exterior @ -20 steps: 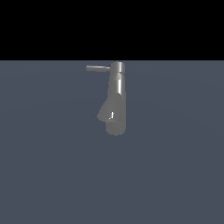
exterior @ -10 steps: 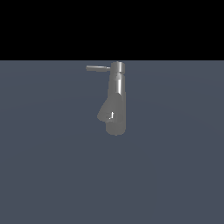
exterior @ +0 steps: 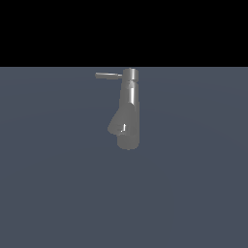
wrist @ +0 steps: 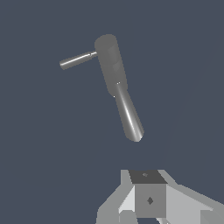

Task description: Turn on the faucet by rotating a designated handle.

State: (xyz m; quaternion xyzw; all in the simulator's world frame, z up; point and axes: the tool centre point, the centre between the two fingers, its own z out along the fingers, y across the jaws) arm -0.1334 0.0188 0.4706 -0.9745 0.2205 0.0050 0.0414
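Observation:
The grey metal faucet (exterior: 130, 111) stands upright in the middle of the exterior view, its thick spout (exterior: 117, 125) angled down toward that view's left. The thin rod handle (exterior: 107, 75) sticks out level from the top cap, also toward that view's left. The arm does not appear there. The wrist view looks down on the faucet (wrist: 111, 63), with the spout (wrist: 129, 116) and the handle (wrist: 78, 60) both in sight. My gripper (wrist: 149, 192) hangs well apart from the faucet, touching nothing. Its fingers (wrist: 149, 200) read as one block with no gap, holding nothing.
A flat, plain blue-grey surface (exterior: 193, 193) spreads around the faucet. Black background fills the upper part of the exterior view. No other objects are in sight.

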